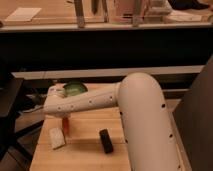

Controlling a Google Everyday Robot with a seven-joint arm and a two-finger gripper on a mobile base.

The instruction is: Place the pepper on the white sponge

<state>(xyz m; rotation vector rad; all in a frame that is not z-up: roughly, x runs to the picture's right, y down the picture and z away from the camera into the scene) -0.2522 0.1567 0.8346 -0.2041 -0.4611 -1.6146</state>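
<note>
The pepper [65, 126] is a small orange-red sliver hanging just under the end of my arm, above the wooden table [85, 152]. My gripper [62, 118] is at the left end of the white arm and mostly hidden by it; it sits right over the pepper. The white sponge [56, 138] lies flat on the table just left of and below the pepper, a little apart from it. The pepper's lower tip is close to the sponge's right edge.
A black rectangular block [105, 140] lies on the table to the right of the sponge. A green rounded object [75, 88] sits at the table's back left. My white arm [140, 115] covers the table's right side. A dark chair [7, 107] stands at the left.
</note>
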